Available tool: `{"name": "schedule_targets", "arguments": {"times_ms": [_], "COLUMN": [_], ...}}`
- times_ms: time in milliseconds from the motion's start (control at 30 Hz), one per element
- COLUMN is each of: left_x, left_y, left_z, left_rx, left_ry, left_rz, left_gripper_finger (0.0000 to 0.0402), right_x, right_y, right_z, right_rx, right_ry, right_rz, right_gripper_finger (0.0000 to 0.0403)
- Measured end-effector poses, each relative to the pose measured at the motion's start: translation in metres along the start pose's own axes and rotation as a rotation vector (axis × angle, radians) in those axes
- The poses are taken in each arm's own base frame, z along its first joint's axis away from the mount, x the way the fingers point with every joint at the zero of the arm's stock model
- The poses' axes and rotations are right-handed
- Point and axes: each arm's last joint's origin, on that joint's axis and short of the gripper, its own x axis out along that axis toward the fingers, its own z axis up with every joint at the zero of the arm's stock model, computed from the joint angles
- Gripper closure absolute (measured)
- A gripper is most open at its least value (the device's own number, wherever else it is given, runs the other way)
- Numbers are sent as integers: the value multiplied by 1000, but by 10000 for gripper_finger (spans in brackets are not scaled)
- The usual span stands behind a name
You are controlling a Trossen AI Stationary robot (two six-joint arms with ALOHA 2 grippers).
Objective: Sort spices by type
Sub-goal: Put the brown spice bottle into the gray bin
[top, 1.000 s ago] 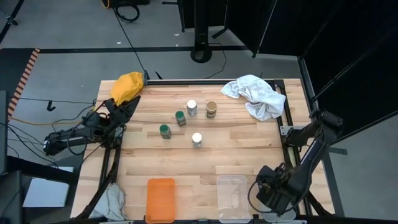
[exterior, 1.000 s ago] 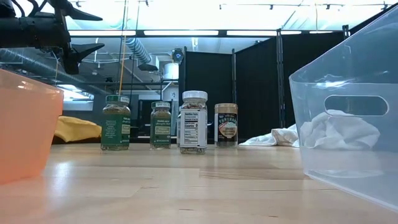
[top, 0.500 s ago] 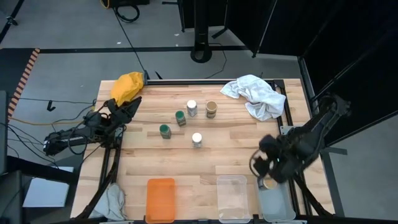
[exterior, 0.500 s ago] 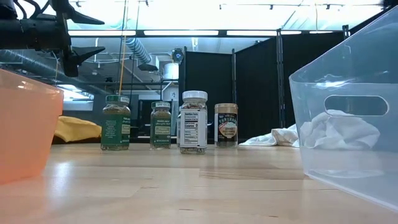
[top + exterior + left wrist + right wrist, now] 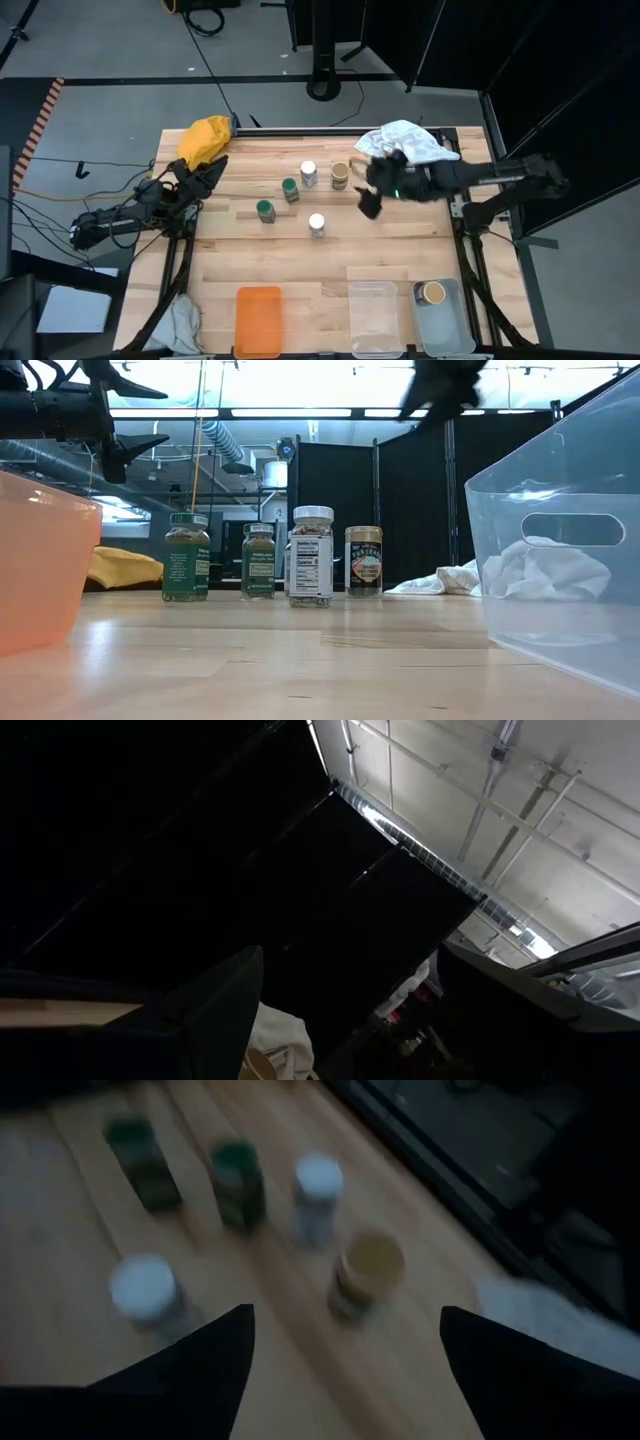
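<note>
- right gripper [image 5: 368, 190] swung from the grey tray [image 5: 441, 328] up beside the tan-lidded jar [image 5: 340, 176], at its 3 o'clock, fingers spread, empty.
- left gripper [image 5: 205, 175] spread, at table's 9 o'clock.

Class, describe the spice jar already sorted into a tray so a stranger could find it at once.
Start at the table's near edge, where three trays sit. In the grey tray at the right end stands one tan-lidded jar, the only jar inside any tray.

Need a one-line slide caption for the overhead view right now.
Right gripper, open, hovers beside the tan-lidded jar; one tan-lidded jar already sits in the grey tray.
</note>
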Motion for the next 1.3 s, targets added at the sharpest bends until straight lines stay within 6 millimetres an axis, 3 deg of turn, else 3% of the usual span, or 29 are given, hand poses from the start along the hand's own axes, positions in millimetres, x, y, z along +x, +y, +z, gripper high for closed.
{"name": "schedule_targets", "arguments": {"times_ms": [200, 333, 667, 967, 1300], "left_x": [0, 0, 0, 0, 0], "left_y": [0, 0, -1, -1, -1], "left_z": [-1, -1, -1, -1, -1], "left_rx": [2, 1, 1, 1, 0], "left_ry": [17, 19, 25, 27, 26], "left_rz": [-12, -16, -23, -26, -27], "left_gripper_finger": [96, 96, 96, 96, 96], "right_x": [30, 56, 121, 151, 170], "right_y": [-28, -33, -19, -31, -38], "right_z": [26, 32, 15, 6, -2], "right_rx": [-23, -46, -101, -90, -15], "right_ry": [-84, -92, 50, 120, 182], "right_rz": [22, 10, 25, -56, -5], "right_gripper_finger": [70, 56, 20, 11, 18]}}
